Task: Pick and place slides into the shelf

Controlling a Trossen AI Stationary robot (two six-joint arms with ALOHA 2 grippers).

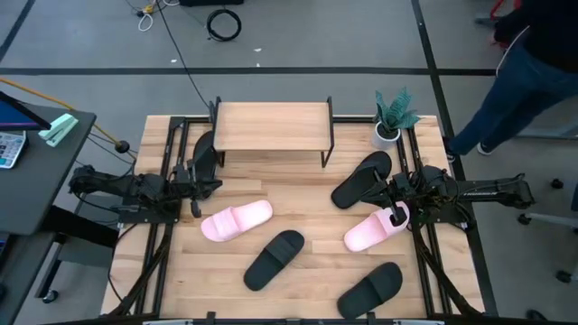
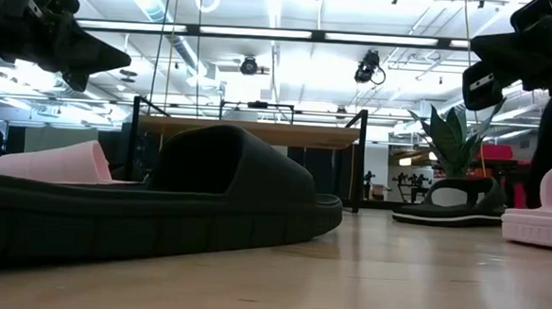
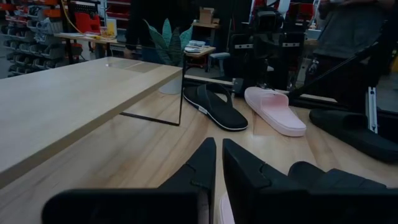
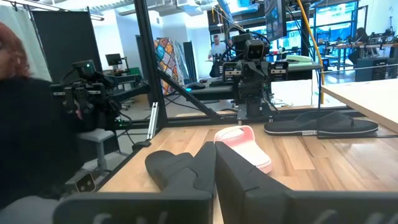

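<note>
Left gripper [image 1: 193, 193], fingers closed on nothing, hovers just beside a pale pink wide-strap slide [image 1: 236, 221]. Right gripper [image 1: 398, 200], fingers likewise closed and empty, sits above a second pink slide [image 1: 376, 228]. The low plank-topped shelf with black legs [image 1: 273, 125] stands between and beyond both grippers.

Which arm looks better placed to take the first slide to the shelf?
Probably the right: the right hand hangs directly over a pink slide. The left hand sits beside the other pink slide, not over it. The shelf top is bare.
</note>
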